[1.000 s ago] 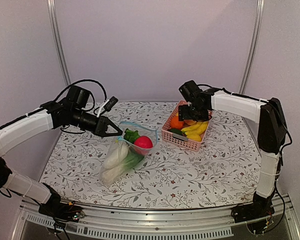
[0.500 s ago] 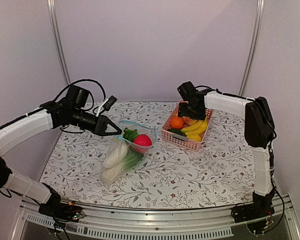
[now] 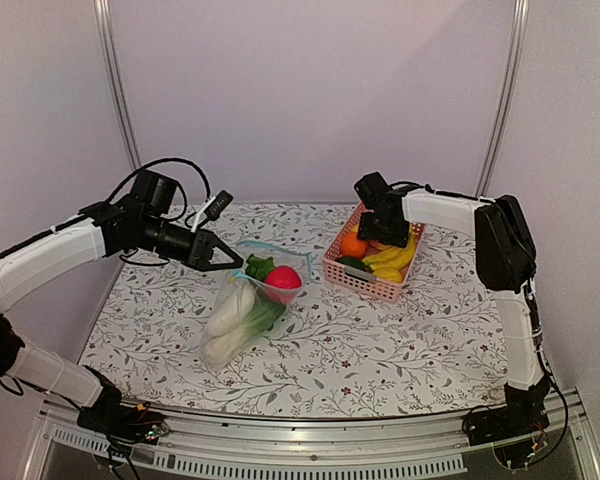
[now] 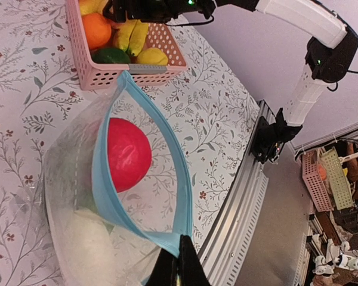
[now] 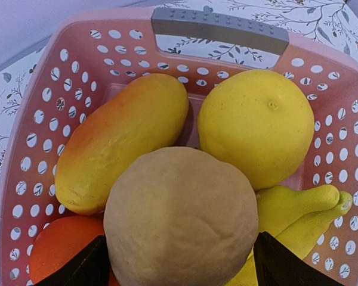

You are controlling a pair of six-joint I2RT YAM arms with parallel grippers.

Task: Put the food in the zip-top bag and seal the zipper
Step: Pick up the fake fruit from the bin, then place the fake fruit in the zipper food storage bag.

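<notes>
The clear zip-top bag (image 3: 242, 312) lies on the table with the bok choy (image 3: 228, 316) and the red-pink fruit (image 3: 283, 278) inside. My left gripper (image 3: 235, 266) is shut on the light-blue zipper (image 4: 104, 190) at the bag's edge (image 4: 180, 250) and holds the mouth open in a loop. The red fruit (image 4: 126, 154) and the bok choy's white stem (image 4: 86, 244) show through the mouth. My right gripper (image 3: 383, 232) is down in the pink basket (image 3: 365, 283). It is open, and its fingers (image 5: 83, 268) flank the pale peach fruit (image 5: 179, 220).
The basket (image 5: 77, 30) also holds a yellow lemon (image 5: 259, 122), a mango (image 5: 122, 140), an orange (image 5: 59, 244) and bananas (image 5: 298, 208). A grey handle (image 5: 221, 27) lies on its far rim. The metal table rail (image 4: 238, 220) runs near the bag.
My right gripper has come down and leftward into the basket, over the peach fruit. My left gripper holds the zipper as before; the bag has hardly moved.
</notes>
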